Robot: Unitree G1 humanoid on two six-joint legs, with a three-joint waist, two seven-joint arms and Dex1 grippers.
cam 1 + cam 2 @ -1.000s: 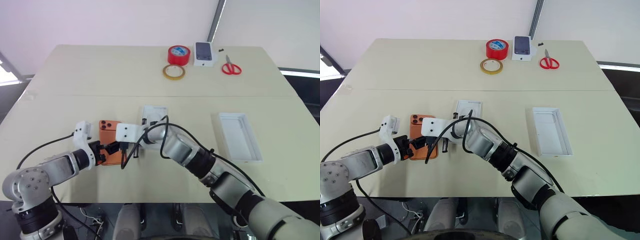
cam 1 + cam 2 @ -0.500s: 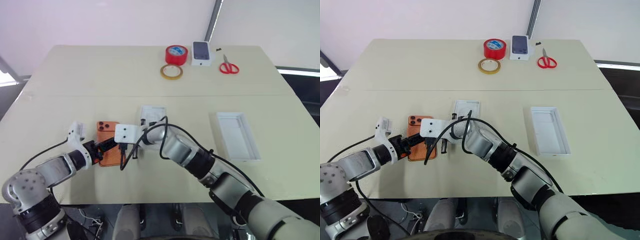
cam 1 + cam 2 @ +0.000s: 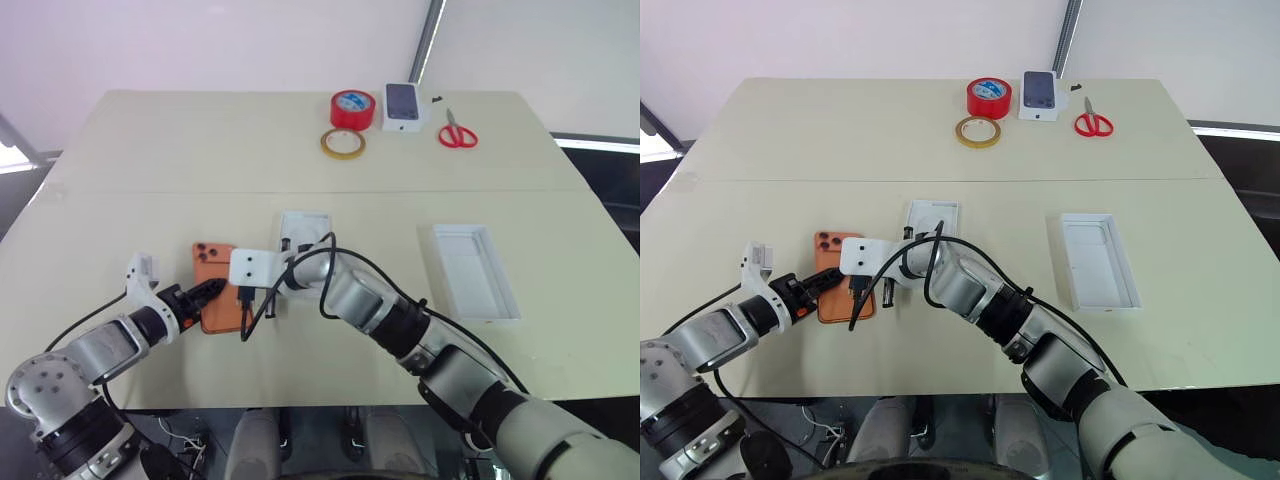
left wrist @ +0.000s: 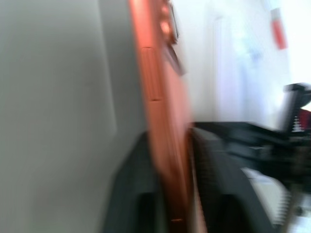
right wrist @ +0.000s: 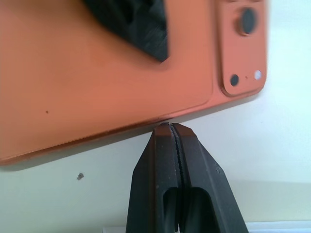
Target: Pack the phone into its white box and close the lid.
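Note:
The orange phone (image 3: pixel 215 280) lies back up on the table, its camera cluster at the far corner. My left gripper (image 3: pixel 203 293) comes in from the left and is closing on the phone's near left edge. In the left wrist view the orange slab (image 4: pixel 160 97) runs between the two black fingers (image 4: pixel 218 170). My right gripper (image 5: pixel 170 126) is shut with nothing in it, its tips at the phone's (image 5: pixel 97 87) right edge. One part of the white box (image 3: pixel 305 225) lies just behind the right wrist. An open white tray (image 3: pixel 478 272) lies to the right.
At the table's far edge stand a red tape roll (image 3: pixel 351 108), a yellow tape ring (image 3: pixel 344 143), a small white box printed with a dark phone (image 3: pixel 404 106) and red scissors (image 3: pixel 457 132). A black cable loops over my right forearm.
My left gripper has nearly closed from wide open onto the phone's edge, and its wrist has rolled. The right arm has kept still.

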